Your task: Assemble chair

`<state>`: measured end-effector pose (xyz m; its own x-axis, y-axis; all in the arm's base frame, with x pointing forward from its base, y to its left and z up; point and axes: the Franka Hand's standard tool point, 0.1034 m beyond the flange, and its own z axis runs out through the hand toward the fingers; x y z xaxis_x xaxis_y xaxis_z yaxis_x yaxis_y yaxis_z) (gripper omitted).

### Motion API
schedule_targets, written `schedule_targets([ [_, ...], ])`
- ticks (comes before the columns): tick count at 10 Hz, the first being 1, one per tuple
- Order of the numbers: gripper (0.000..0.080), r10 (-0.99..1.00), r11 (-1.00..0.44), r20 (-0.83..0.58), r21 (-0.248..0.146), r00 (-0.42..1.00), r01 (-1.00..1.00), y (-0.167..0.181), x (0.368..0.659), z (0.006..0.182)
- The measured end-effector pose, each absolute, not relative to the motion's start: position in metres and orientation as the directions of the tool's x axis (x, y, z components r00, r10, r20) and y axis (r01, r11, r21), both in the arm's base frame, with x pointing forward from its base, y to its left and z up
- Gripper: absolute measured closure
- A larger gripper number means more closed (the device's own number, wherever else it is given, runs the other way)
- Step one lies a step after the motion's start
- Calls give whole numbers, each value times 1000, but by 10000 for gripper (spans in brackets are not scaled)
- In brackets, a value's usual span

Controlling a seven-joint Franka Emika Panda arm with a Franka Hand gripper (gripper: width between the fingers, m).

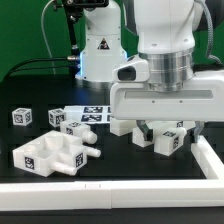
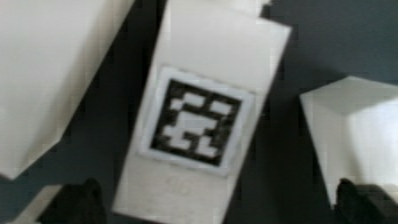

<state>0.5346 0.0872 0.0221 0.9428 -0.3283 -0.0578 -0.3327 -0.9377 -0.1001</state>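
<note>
The chair is in loose white blocky pieces. My gripper (image 1: 166,128) hangs low over a group of tagged white pieces (image 1: 167,139) at the exterior view's right. It is open. In the wrist view a long white piece with a square tag (image 2: 199,118) runs between my dark fingertips (image 2: 79,203), closer to one than the other, and neither touches it. Two more white pieces (image 2: 50,80) (image 2: 356,125) lie on either side of it. A larger white chair piece with holes (image 1: 52,153) lies at the front of the exterior view's left.
A small tagged cube (image 1: 20,117) sits at the exterior view's far left, with two tagged white parts (image 1: 66,123) nearby. The marker board (image 1: 95,112) lies behind them. A white raised border (image 1: 210,160) edges the black table. The robot base (image 1: 100,45) stands at the back.
</note>
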Motion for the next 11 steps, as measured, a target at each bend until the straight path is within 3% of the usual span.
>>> schedule_targets([
  [2, 151, -302, -947, -57, -97, 952, -306, 74, 528, 17],
  [7, 166, -292, -950, -65, -95, 954, -297, 83, 527, 11],
  [9, 503, -290, -951, -64, -95, 955, -295, 83, 527, 11],
  [11, 506, -285, -952, -70, -96, 956, -291, 82, 527, 12],
])
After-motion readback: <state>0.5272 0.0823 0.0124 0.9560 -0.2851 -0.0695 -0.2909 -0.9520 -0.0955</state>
